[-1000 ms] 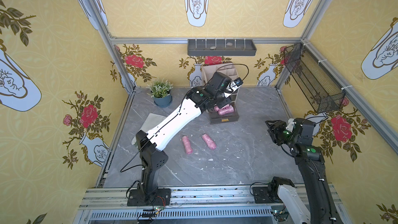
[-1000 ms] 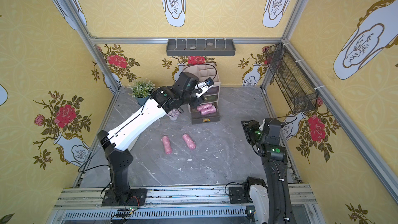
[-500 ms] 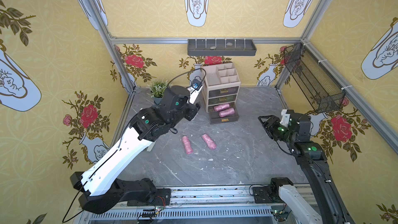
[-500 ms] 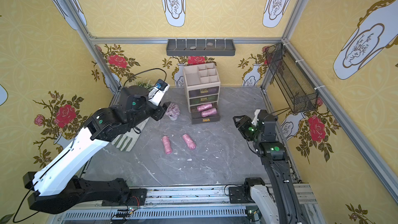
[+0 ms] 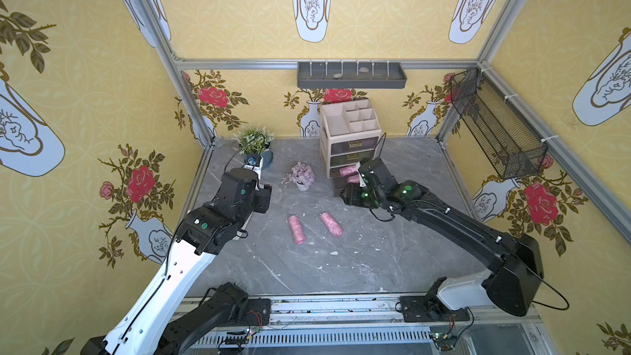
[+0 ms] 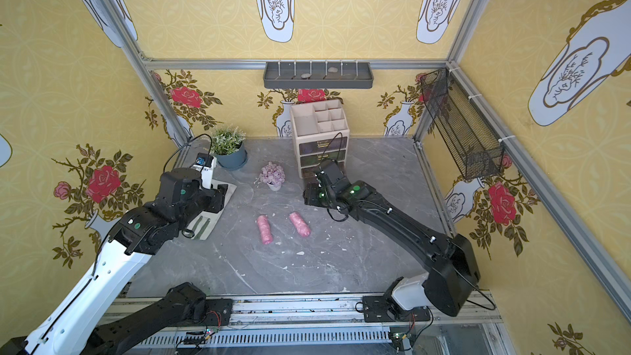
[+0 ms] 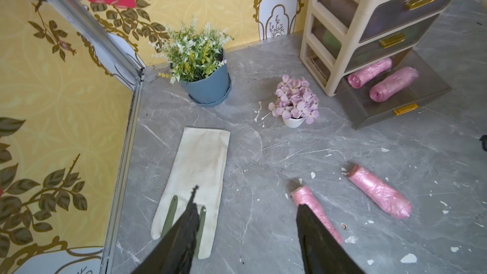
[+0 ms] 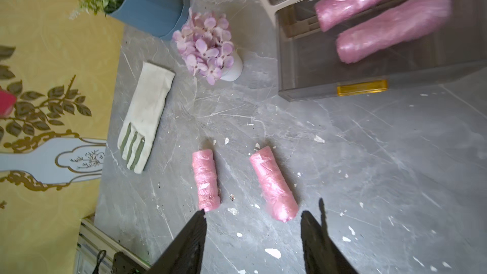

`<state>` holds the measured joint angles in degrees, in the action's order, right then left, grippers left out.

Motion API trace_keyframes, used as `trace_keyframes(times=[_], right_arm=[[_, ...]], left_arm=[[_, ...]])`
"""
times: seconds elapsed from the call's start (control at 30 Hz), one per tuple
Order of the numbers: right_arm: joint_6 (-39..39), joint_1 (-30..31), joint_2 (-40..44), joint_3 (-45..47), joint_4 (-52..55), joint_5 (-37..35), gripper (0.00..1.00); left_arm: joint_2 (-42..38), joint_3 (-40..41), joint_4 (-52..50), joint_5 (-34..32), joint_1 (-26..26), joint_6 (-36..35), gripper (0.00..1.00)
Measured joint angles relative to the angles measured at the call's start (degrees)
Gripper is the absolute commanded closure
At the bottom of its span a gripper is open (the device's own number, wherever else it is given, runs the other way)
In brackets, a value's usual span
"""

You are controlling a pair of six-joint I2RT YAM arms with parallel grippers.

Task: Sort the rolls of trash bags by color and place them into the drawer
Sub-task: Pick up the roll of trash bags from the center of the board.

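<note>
Spread and empty, the left gripper (image 7: 250,235) and right gripper (image 8: 253,241) hang by two pink rolls (image 5: 295,229) at the middle of the worktop (image 5: 375,244), two more lying in the open drawer (image 8: 329,93), and reaching together they could collide or nudge rolls away.

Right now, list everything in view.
table: 1, grey marble
drawer unit: 1, beige, back of table
loose rolls: 2, pink, mid-table, apart
stored rolls: 2, pink, inside open bottom drawer
potted plant: 1, green, blue pot, back left corner
flowers: 1, lilac, white pot, left of drawer unit
glove: 1, white, green stripes, left edge
wall tray: 1, grey, back wall
wire basket: 1, black, right wall
left gripper: 1, black, open, over glove
right gripper: 1, black, open, before drawer unit
</note>
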<state>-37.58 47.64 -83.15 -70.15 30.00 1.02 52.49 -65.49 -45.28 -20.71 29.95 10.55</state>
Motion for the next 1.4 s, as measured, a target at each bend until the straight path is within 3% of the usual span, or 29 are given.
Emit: trace_keyframes(times=[0.4, 0.7, 1.4], right_arm=[[7.5, 3.7, -18.2, -12.0, 5.9, 3.7, 0.31], [9.8, 4.9, -27.4, -17.6, 12.7, 4.9, 0.32], [12.1, 5.6, -34.7, -18.9, 19.7, 5.2, 0.39]], left_arm=[[-3.1, 9.0, 3.8, 5.8, -5.3, 3.6, 0.39], [-1.6, 10.7, 4.5, 9.9, -9.0, 4.5, 0.39], [-0.7, 11.2, 5.7, 12.2, -10.5, 4.9, 0.39]])
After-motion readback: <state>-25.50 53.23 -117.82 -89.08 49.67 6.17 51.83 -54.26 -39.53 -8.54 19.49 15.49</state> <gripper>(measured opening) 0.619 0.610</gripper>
